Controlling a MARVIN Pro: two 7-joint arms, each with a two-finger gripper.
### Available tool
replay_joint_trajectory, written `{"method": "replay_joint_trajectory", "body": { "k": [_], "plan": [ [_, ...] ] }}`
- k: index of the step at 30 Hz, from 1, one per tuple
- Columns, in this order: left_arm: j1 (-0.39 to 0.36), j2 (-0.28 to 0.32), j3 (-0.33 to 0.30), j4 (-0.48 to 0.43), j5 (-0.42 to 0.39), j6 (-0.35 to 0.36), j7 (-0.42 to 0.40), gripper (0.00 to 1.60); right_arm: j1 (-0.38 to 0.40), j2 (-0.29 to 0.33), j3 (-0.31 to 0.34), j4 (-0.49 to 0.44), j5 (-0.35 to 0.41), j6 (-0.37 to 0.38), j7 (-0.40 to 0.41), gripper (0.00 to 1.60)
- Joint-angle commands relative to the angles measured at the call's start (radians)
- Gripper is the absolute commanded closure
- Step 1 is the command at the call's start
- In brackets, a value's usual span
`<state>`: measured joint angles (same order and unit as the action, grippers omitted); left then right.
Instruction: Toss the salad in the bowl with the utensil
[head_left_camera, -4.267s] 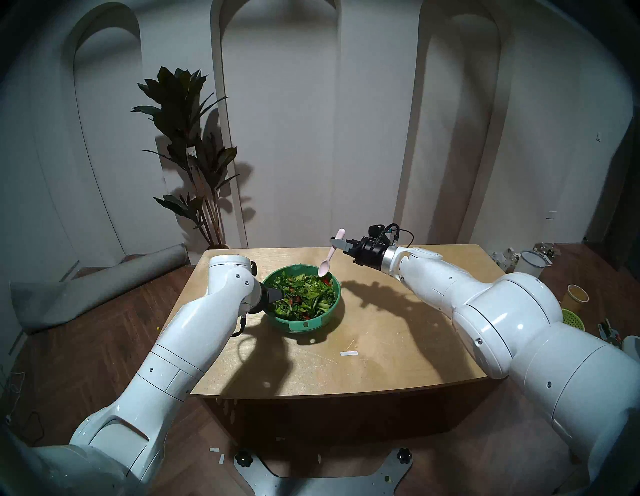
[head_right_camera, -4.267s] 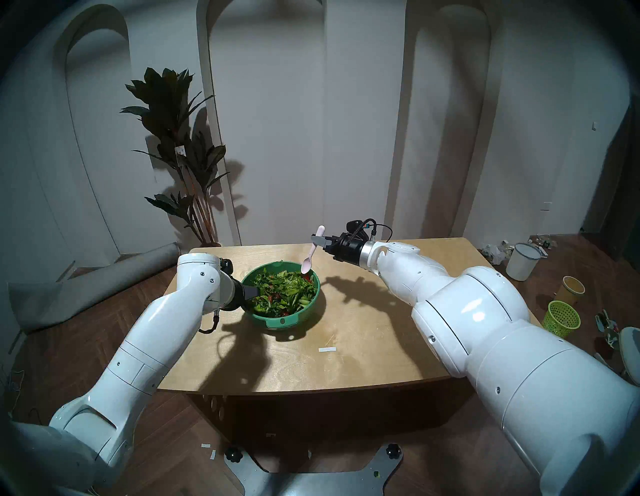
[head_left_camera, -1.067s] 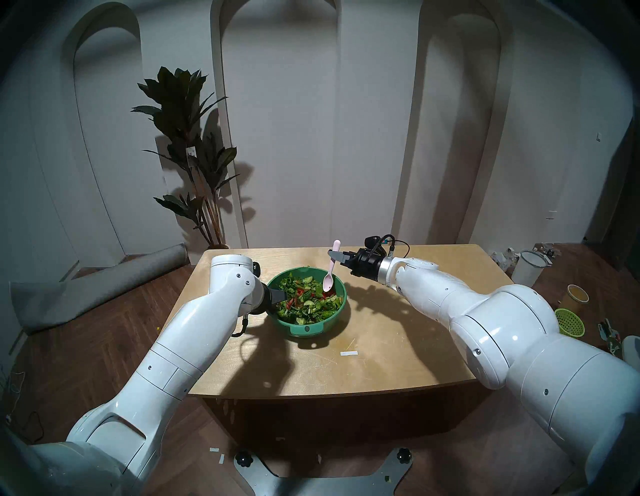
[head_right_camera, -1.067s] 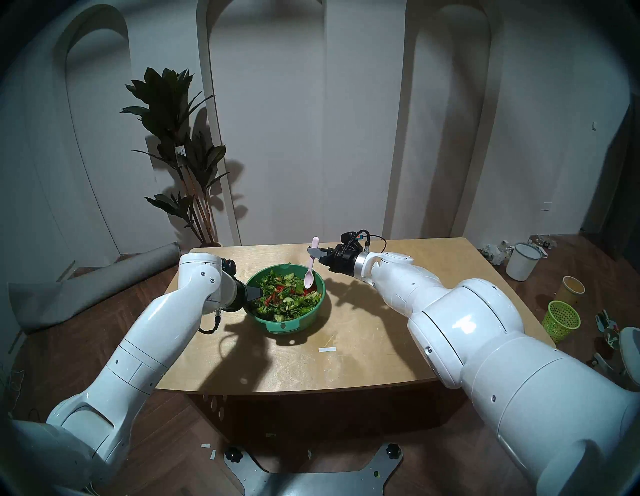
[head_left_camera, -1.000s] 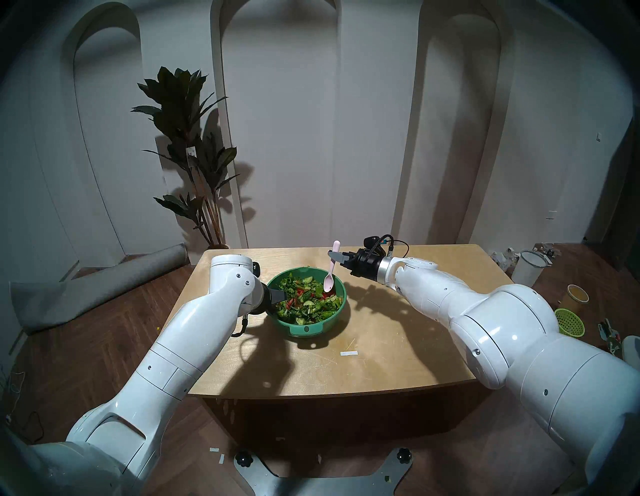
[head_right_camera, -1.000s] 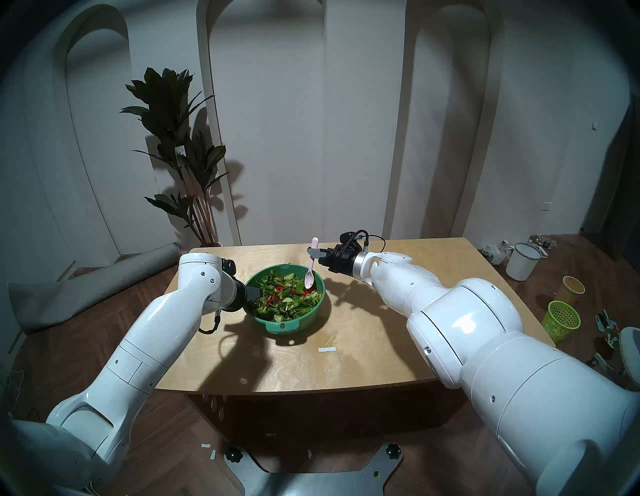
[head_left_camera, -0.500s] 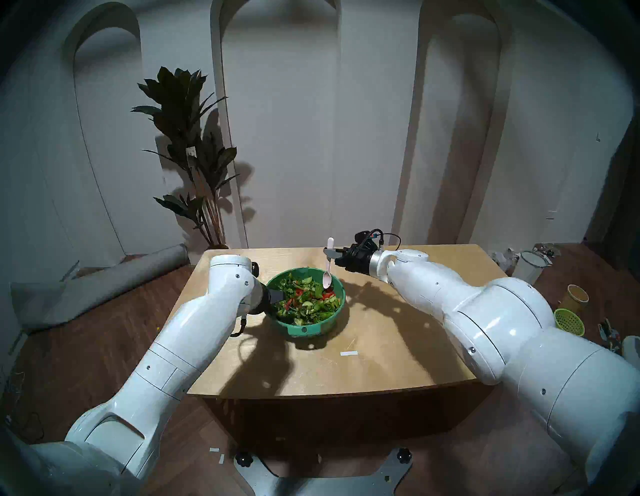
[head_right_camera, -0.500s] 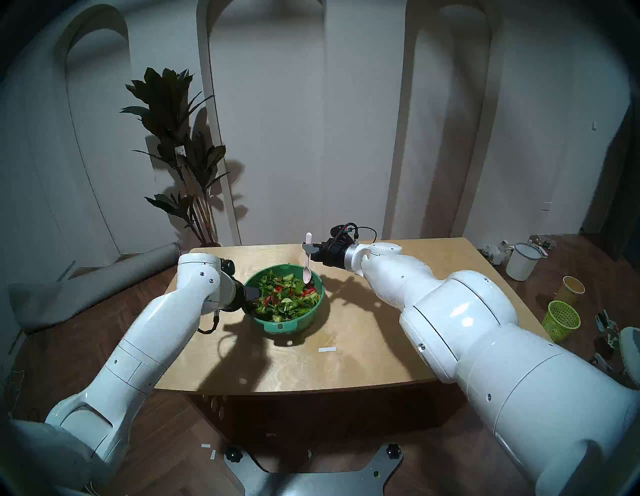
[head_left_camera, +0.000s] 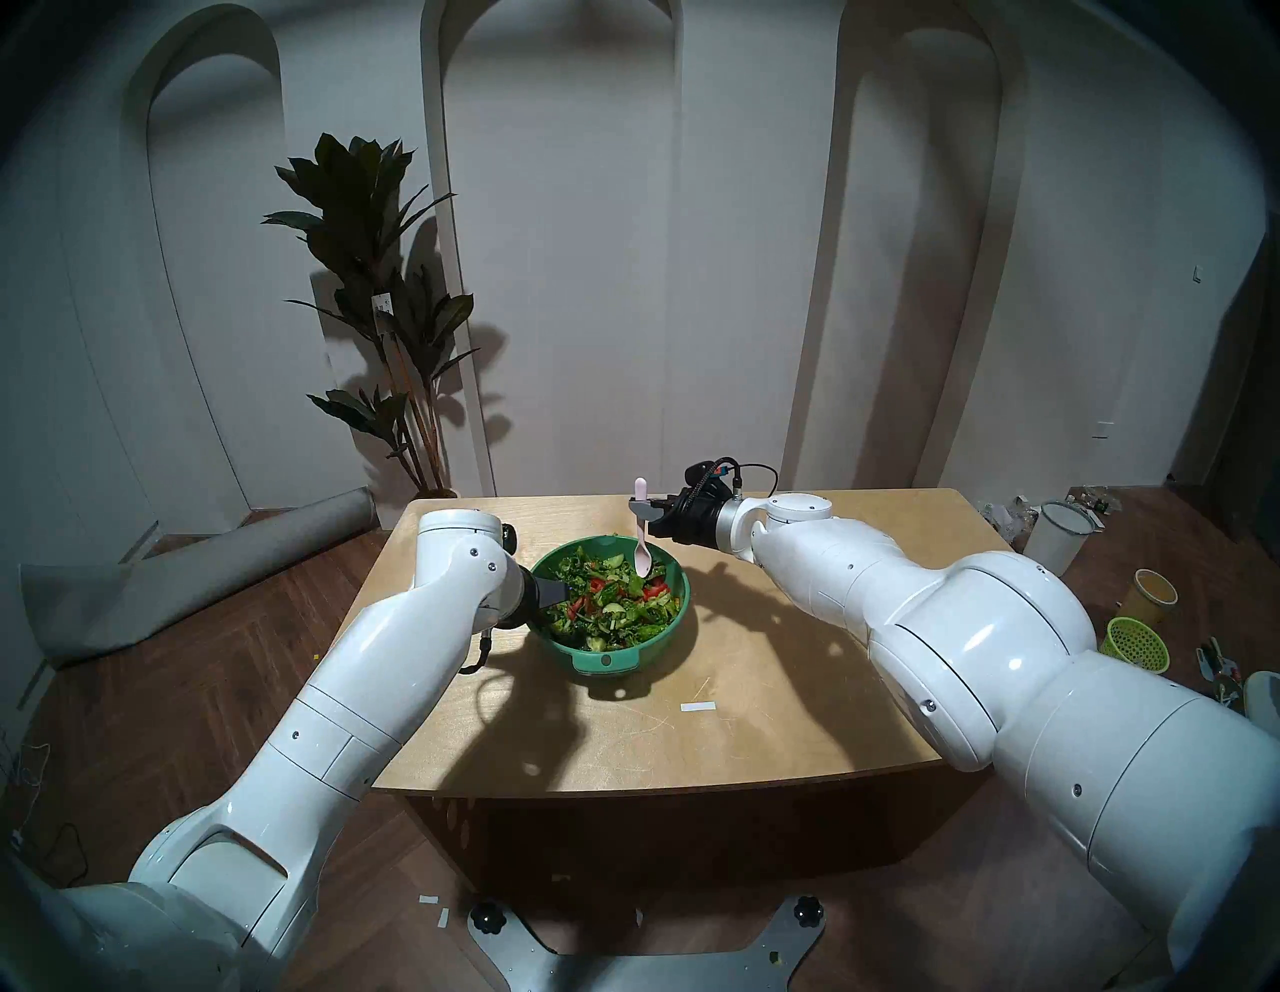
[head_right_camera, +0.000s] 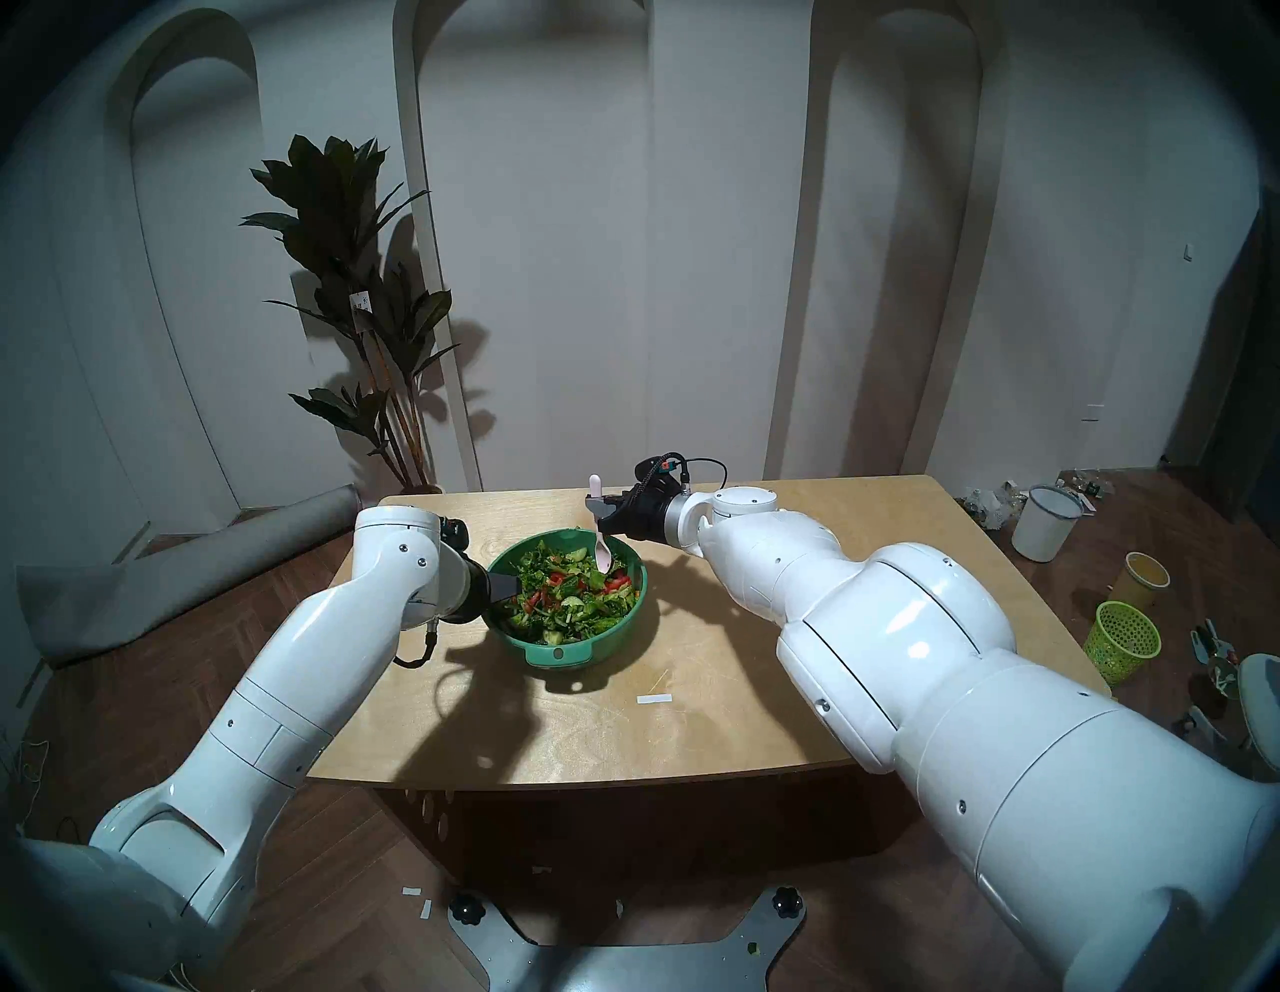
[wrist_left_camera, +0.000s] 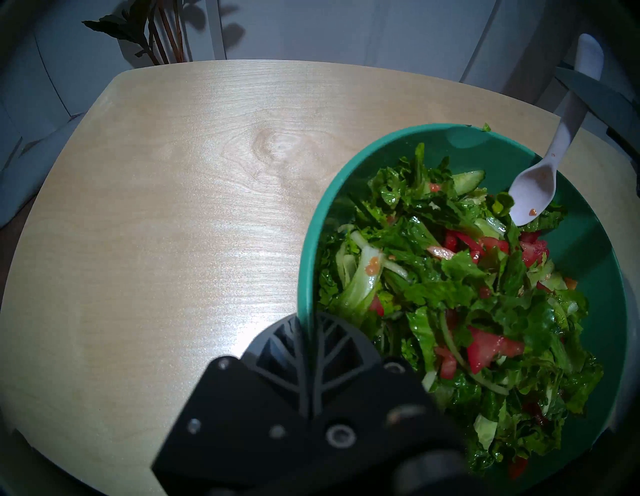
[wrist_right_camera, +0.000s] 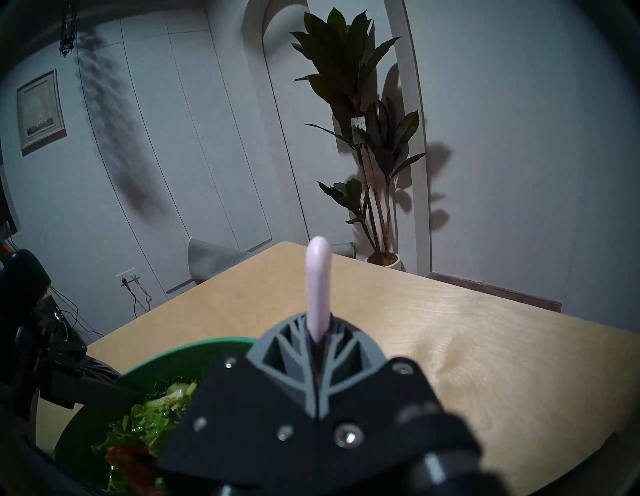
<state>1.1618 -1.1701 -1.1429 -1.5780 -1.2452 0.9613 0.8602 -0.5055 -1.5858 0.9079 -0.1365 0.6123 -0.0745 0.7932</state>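
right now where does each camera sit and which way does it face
Head pair: high, looking down at the table; both arms show.
Left wrist: on the left gripper, clamped on the bowl rim, facing the salad.
Right wrist: on the right gripper, holding the spoon, facing the plant.
All show the bowl.

a home room: arched wall panels (head_left_camera: 554, 208), potted plant (head_left_camera: 374, 291), framed picture (wrist_right_camera: 41, 111)

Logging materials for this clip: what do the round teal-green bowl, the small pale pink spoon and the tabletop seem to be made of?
Round teal-green bowl: likely plastic; smooth single-colour wall, soft sheen, moulded tab handle.
Small pale pink spoon: probably matte plastic; one uniform moulded piece, no metallic glint.
Tabletop: light wood or wood veneer; visible grain and a knot, satin finish.
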Motion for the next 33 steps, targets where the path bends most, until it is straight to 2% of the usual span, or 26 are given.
{"method": "replay_joint_trajectory", "body": {
  "k": [1,18,25,33],
  "plan": [
    [-0.012,0.003,-0.002,-0.007,0.005,-0.001,0.016,1.60,-0.021,-0.045,-0.003,-0.010,-0.001,-0.024,-0.005,1.60],
    [-0.014,0.002,0.000,-0.010,0.008,-0.001,0.030,1.60,-0.077,-0.062,0.035,-0.007,0.038,-0.040,0.051,1.60],
    [-0.015,-0.002,-0.001,-0.011,0.008,-0.001,0.046,1.60,-0.108,-0.065,0.091,-0.005,0.095,-0.031,0.115,1.60],
    [-0.016,-0.011,-0.007,-0.013,0.001,-0.001,0.073,1.60,-0.104,-0.053,0.176,-0.014,0.176,0.027,0.231,1.60]
  ]
}}
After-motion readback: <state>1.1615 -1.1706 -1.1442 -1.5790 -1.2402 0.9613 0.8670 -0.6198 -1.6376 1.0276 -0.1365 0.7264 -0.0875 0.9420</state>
